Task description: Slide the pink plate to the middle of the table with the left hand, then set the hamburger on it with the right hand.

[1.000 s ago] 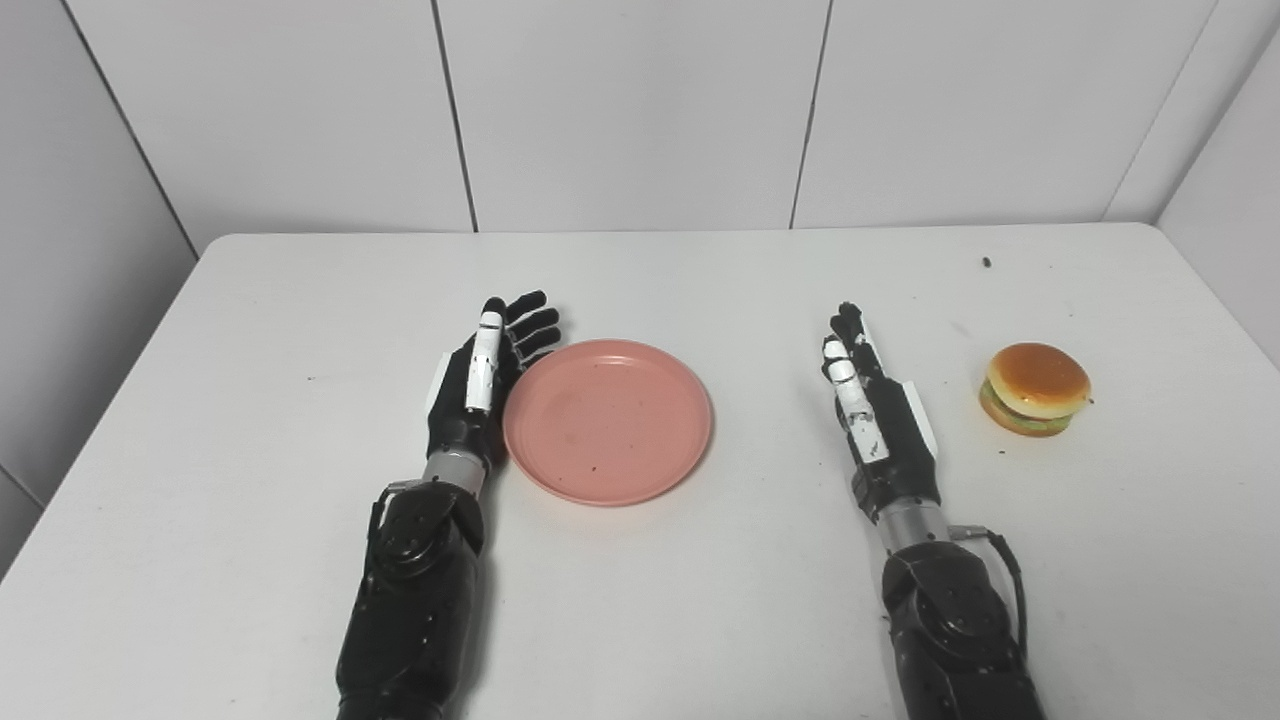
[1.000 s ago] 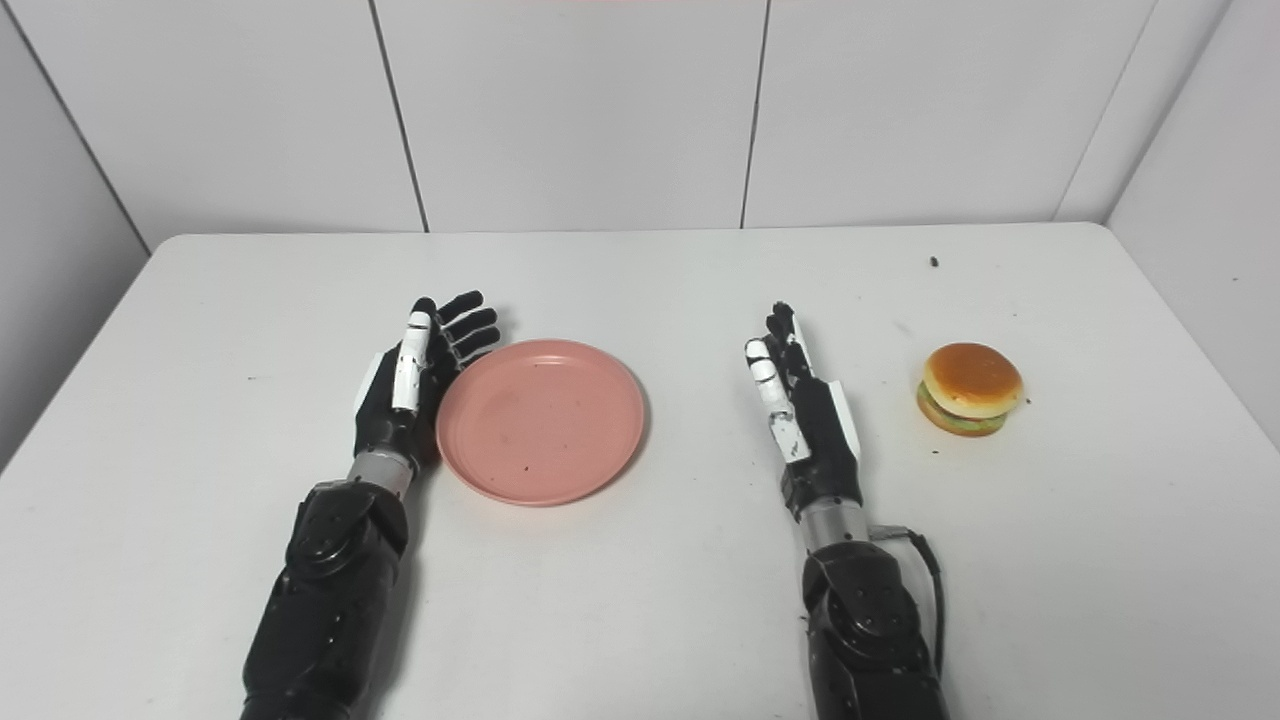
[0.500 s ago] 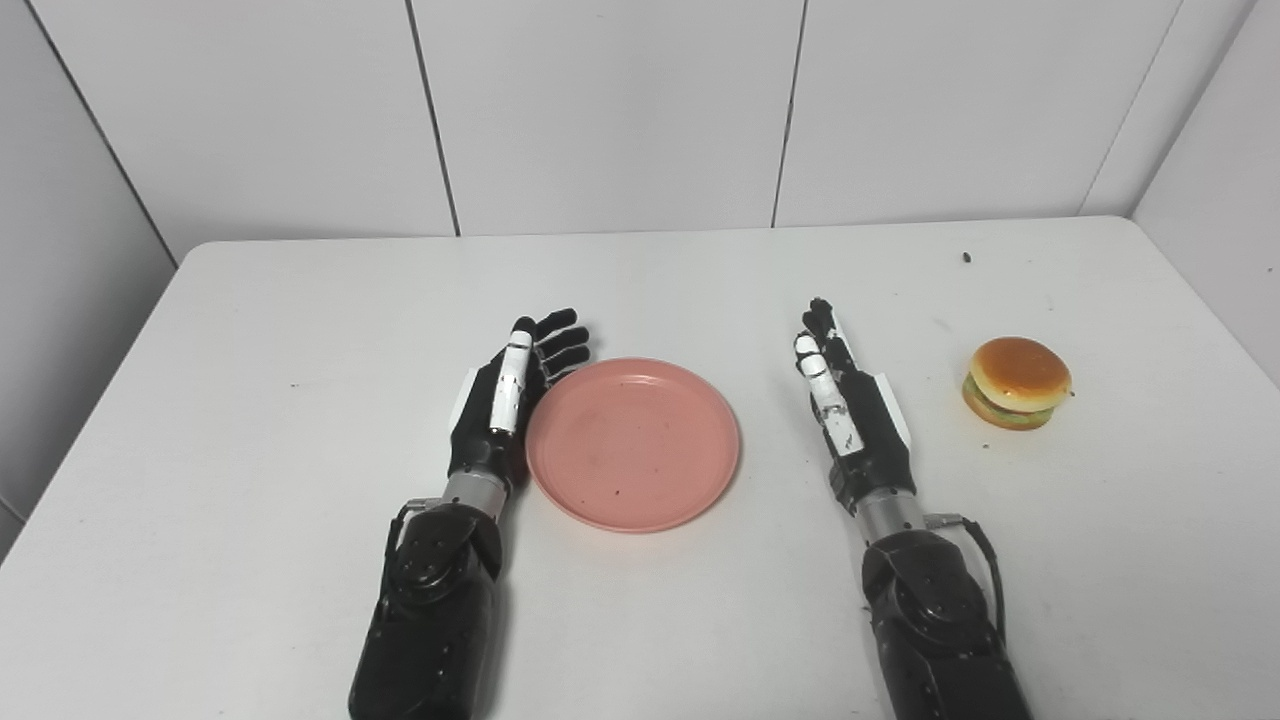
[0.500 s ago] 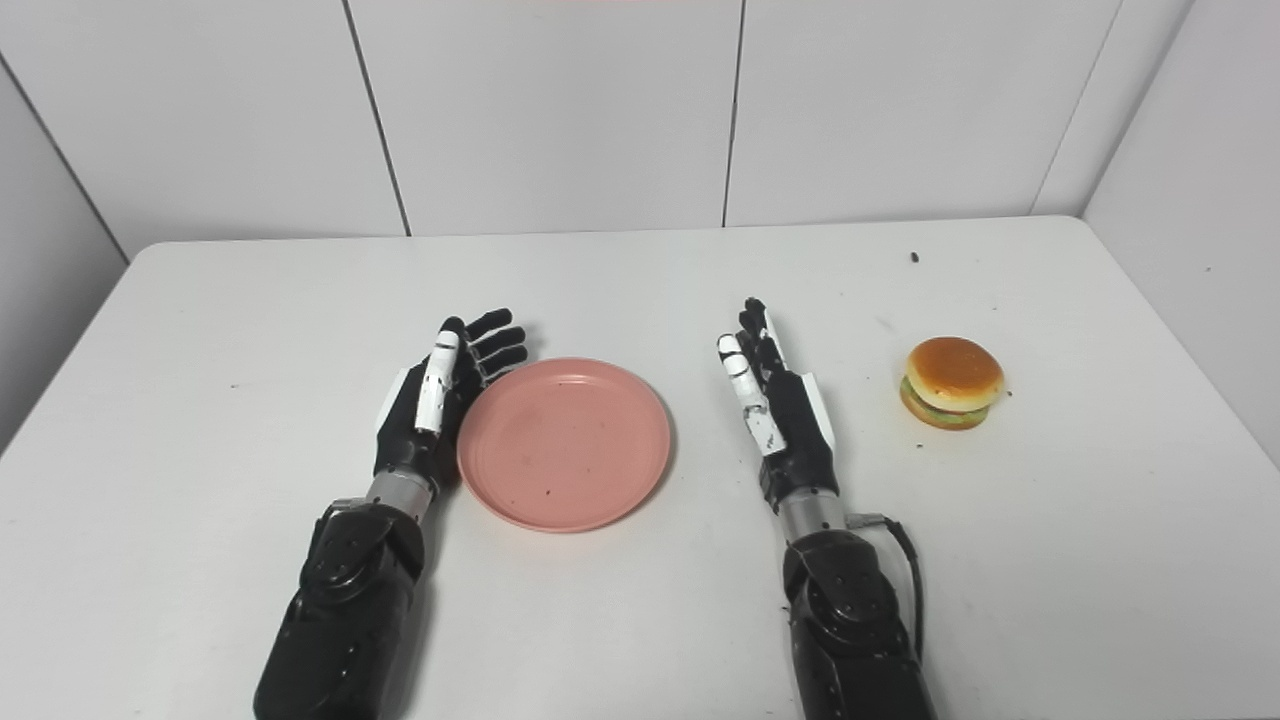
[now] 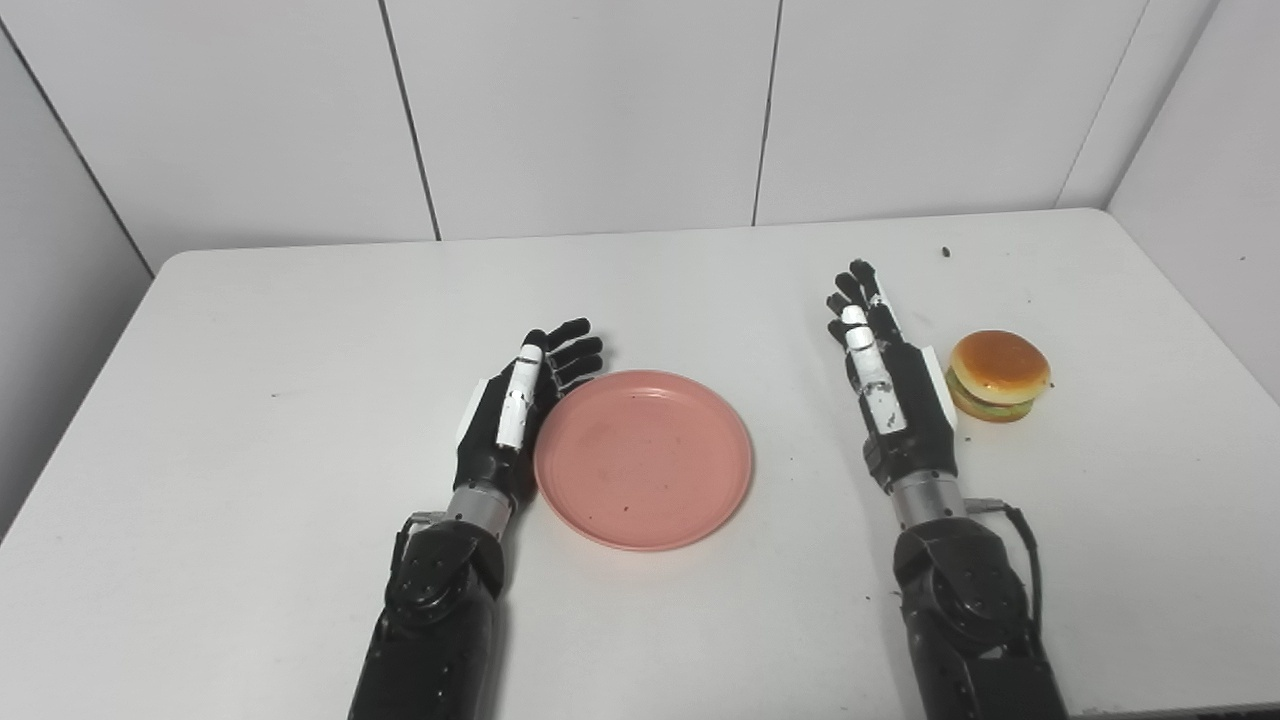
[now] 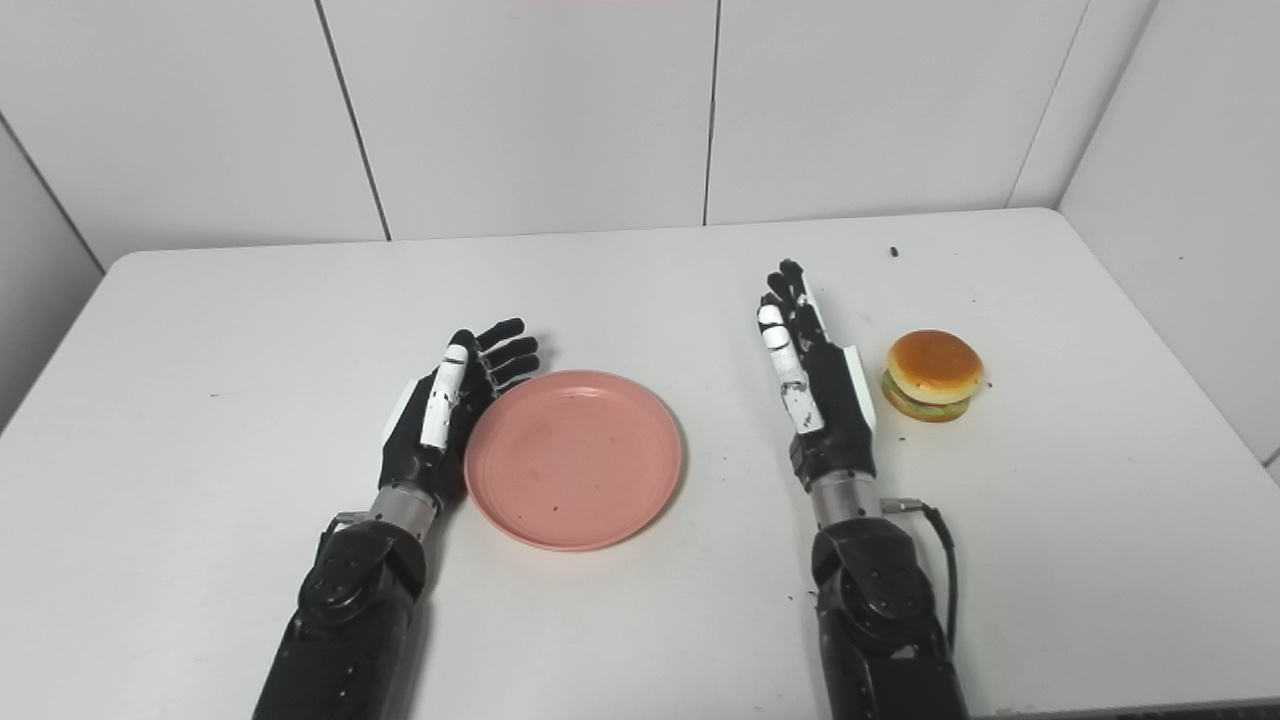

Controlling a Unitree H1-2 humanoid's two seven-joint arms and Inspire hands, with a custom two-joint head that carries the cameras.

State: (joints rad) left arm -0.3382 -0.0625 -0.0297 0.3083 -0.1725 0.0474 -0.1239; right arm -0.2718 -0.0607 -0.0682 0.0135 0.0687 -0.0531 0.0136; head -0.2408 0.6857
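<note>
Fingers of the left hand are spread, touching the pink plate mid-table. Right hand, fingers straight, holds nothing, just beside the hamburger.

The left hand rests spread against the pink plate's left rim, while the right hand stands spread just beside the hamburger on the worktop.

Black hands, seemingly white-tipped thumbs

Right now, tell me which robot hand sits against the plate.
The left robot hand, edge-on against the pink plate; the right robot hand stands beside the hamburger.
</note>
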